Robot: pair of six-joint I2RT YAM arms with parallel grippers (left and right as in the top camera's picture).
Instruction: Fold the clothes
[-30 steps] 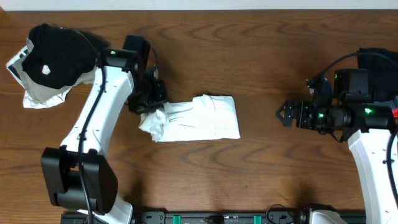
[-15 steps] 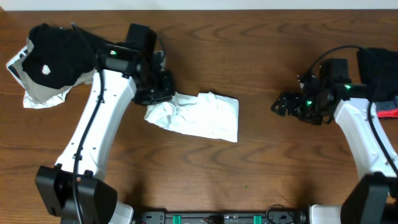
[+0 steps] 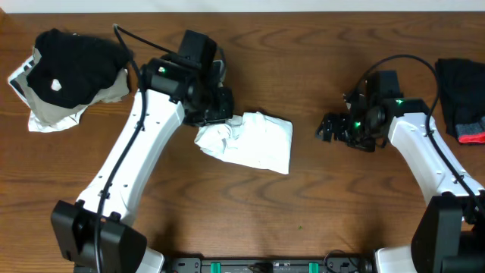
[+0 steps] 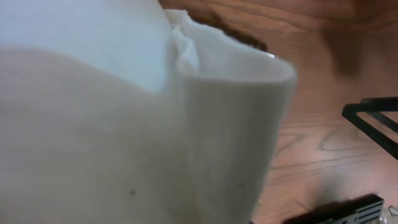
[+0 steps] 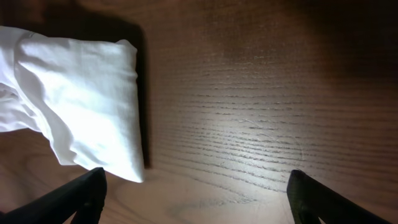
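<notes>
Rightward and a little up the table (image 3: 303, 61) goes the left gripper (image 3: 216, 115) compared with half a second ago, taking the near end of the white T-shirt (image 3: 254, 142) with it, while the right gripper (image 3: 331, 127) has crept left toward the bundle.

Overhead, the T-shirt lies as a folded bundle at mid-table, its long axis running left to right and dipping slightly toward the right. The left gripper sits on its left end. The right gripper is apart from its right end, with bare wood between. A black garment with a white spot (image 3: 72, 64) and a black garment with red trim (image 3: 461, 102) lie at the far corners.

From the left wrist, cloth (image 4: 124, 124) covers most of the lens and hides the fingers; since the shirt's end goes where the gripper goes, I judge it clamped on the fabric.

From the right wrist, the fingers are spread wide and hold nothing, and the shirt's folded right edge (image 5: 127, 106) lies ahead to the left.

No print or label is readable in any view.
</notes>
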